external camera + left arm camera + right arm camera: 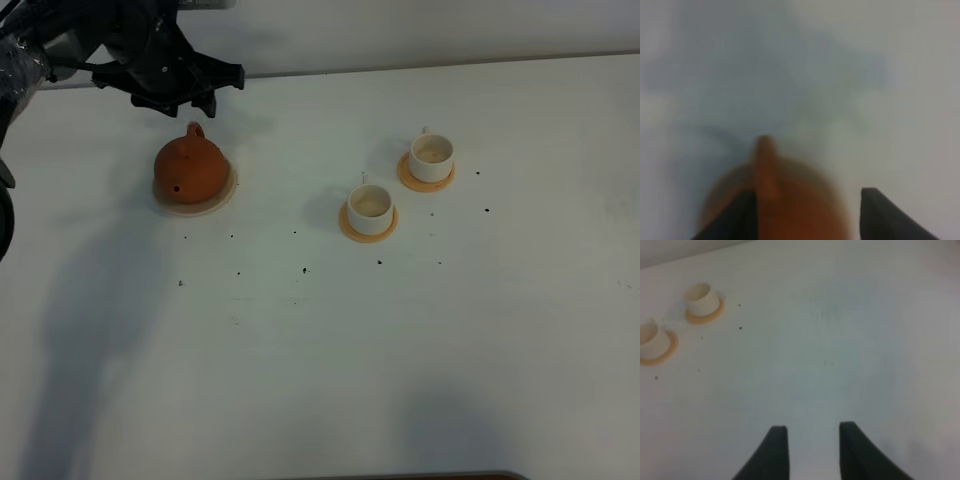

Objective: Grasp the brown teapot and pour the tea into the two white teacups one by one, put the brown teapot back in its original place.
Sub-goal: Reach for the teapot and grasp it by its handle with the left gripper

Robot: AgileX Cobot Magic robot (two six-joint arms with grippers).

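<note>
Here, left end effector (809,192) apart near brown teapot (191,167); right end effector (812,428) apart.

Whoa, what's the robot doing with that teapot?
The brown teapot sits on its pale saucer. The left gripper hovers right at the teapot's handle with its jaws open, so it isn't holding the pot. To the right, the two white teacups stand on orange coasters, and both show something pale tan inside. The right gripper is open too, over bare table, with nothing in it.
</note>
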